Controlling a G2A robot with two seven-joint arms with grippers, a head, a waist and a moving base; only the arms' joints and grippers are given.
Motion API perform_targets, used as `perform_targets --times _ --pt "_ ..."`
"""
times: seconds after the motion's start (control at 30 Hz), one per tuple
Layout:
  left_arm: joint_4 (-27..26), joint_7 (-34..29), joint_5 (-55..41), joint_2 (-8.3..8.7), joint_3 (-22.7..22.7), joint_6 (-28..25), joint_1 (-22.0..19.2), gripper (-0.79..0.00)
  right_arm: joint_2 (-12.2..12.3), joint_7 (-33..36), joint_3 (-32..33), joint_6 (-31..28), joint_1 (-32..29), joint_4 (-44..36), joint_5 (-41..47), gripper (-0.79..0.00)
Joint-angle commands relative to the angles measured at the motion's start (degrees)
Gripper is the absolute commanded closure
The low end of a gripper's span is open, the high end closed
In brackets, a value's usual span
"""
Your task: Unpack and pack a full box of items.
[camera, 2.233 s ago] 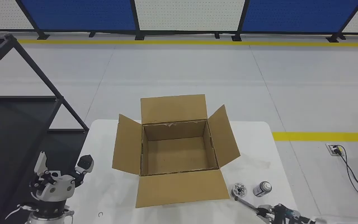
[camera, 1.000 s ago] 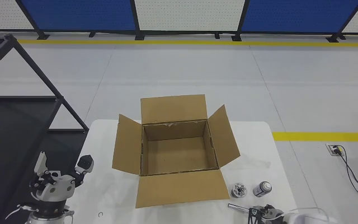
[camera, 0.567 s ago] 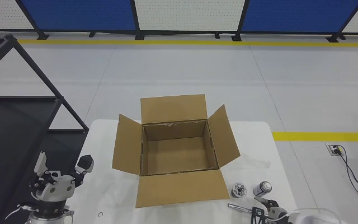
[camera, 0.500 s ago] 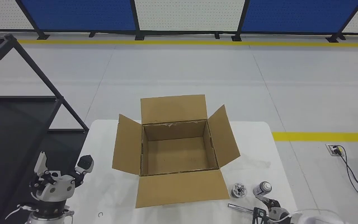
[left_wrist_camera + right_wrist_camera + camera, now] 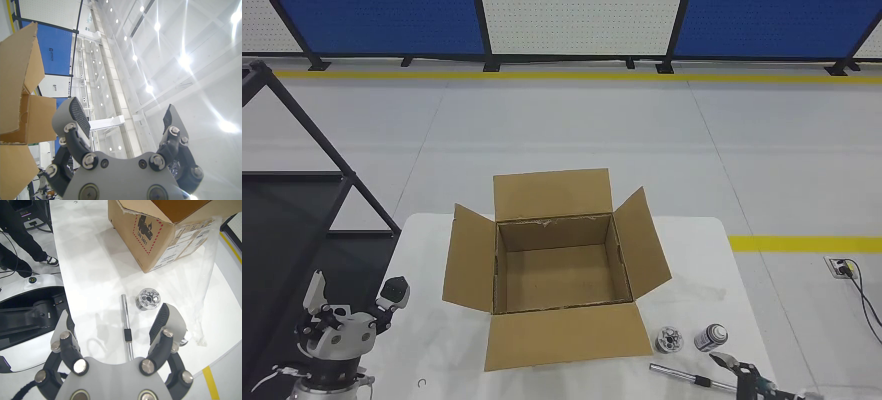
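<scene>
- Top view: the cardboard box (image 5: 560, 270) stood in the middle of the white table (image 5: 432, 330), mouth up, all four flaps splayed outward, its bare floor showing.
- Near the table's front right corner lay a metal rod (image 5: 678, 375), long axis roughly along the near edge. Its right end was covered by the right gripper (image 5: 737, 372), itself cut off by the frame.
- A metal spool (image 5: 669, 340) and a small cylinder (image 5: 709, 337) stood just behind the rod, apart from the box.
- The left gripper (image 5: 354, 292) sat off the table's left side.
- Left wrist view: the left gripper (image 5: 122, 106) pointed at the ceiling, fingers spread wide, nothing between them. A box flap (image 5: 19, 75) was cut off at the edge.
- Right wrist view: the right gripper (image 5: 115, 313) hung above the rod (image 5: 125, 313), fingers wide apart, gripping nothing.
- The rod lay flat, one end toward the box (image 5: 151, 237), a black band (image 5: 128, 334) round it, the other end hidden behind the gripper body.
- The spool (image 5: 148, 299) lay just beside the rod. A clear plastic bag (image 5: 206, 275) lay alongside; the cylinder was mostly hidden behind a finger.
</scene>
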Motion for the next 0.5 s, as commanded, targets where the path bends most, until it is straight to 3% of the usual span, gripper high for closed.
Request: perform_targets --times 0.0,0.27,0.47 --pt "0.0 0.0 0.0 0.0 0.0 0.0 0.0 -0.785 -0.01 -0.02 0.0 0.0 0.0 0.0 -0.03 -0.785" --pt "0.0 0.0 0.0 0.0 0.0 0.0 0.0 -0.785 -0.01 -0.02 0.0 0.0 0.0 0.0 -0.03 -0.785" --pt "0.0 0.0 0.0 0.0 0.0 0.0 0.0 -0.785 -0.14 6.42 -4.79 0.88 3.73 2.19 -0.42 -0.785"
